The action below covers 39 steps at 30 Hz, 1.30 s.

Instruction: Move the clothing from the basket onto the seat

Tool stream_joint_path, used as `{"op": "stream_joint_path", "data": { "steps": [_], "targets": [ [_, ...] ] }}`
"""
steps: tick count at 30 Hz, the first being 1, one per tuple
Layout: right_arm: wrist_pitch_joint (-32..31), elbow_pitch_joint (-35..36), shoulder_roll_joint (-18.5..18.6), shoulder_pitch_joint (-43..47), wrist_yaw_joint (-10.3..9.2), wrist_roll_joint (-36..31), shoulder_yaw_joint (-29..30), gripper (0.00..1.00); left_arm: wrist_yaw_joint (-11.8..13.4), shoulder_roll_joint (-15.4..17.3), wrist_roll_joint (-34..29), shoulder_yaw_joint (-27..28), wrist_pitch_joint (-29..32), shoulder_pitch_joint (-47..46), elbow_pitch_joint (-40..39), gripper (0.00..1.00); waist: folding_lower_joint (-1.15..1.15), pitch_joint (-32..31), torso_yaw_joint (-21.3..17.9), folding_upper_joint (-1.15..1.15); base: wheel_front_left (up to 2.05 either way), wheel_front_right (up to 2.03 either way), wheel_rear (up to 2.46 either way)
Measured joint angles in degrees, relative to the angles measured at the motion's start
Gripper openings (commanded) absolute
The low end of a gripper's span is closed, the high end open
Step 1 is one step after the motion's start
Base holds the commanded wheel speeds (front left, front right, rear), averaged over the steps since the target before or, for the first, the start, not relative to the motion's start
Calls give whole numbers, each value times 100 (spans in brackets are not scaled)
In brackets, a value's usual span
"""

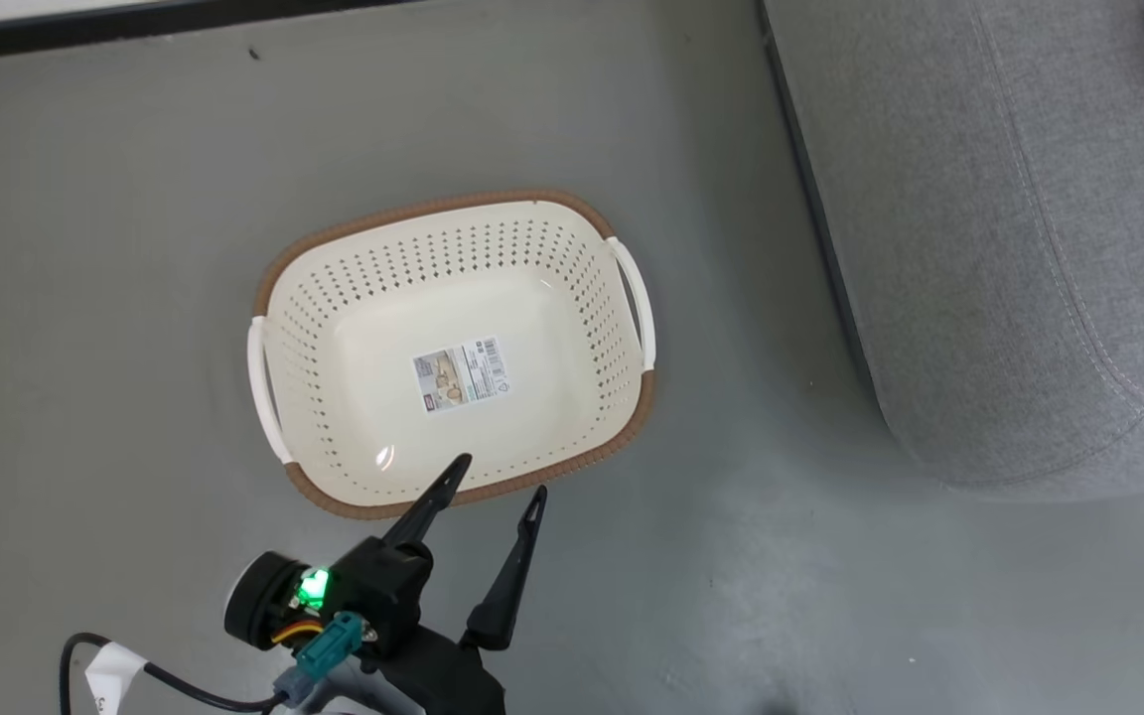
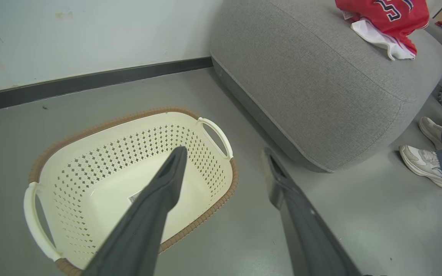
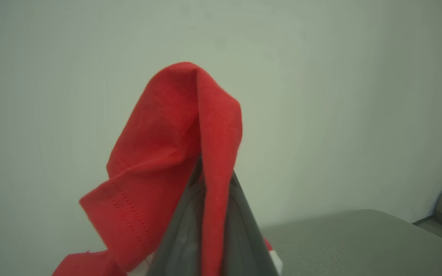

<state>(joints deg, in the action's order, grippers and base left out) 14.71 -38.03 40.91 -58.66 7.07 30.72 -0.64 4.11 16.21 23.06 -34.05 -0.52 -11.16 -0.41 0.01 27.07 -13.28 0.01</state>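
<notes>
Red clothing (image 3: 159,153) is pinched in the closed right gripper (image 3: 216,176) (wrist view); the left gripper (image 1: 500,477) is spread wide, empty, basket (image 1: 433,207) just ahead.

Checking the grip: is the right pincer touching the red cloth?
Touching. The right wrist view shows the red cloth pinched in the shut right pincer.

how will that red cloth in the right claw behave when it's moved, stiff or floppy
Likely floppy: the red cloth folds over and droops around the shut right claw, keeping no shape. Probably light for its size, since a narrow pinch alone seems to carry it. It should drape and crumple rather than lie flat when lowered onto the seat.
</notes>
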Motion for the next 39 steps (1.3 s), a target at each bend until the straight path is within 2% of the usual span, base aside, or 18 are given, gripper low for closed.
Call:
{"op": "stream_joint_path", "data": {
  "steps": [14,18,24,29,39],
  "targets": [
    [0,-505,493,-161,0,205,302,0,94,374,-158,281,202,2,-458,100,-1,490,-350,0,0,0,0],
    [0,-679,504,-24,1,379,491,0,131,511,-207,377,318,63,-688,100,-1,656,-426,0,0,0,0],
    [0,-769,404,125,0,621,772,0,152,677,-281,482,495,196,-1063,100,0,982,-524,0,0,0,0],
    [0,-846,172,204,1,676,878,0,194,779,-360,602,646,195,-1343,100,0,1326,-584,0,0,0,0],
    [0,-1049,-214,77,1,684,925,0,246,764,-560,732,749,-32,-1562,100,0,1991,-598,0,0,0,0]
  ]
}}
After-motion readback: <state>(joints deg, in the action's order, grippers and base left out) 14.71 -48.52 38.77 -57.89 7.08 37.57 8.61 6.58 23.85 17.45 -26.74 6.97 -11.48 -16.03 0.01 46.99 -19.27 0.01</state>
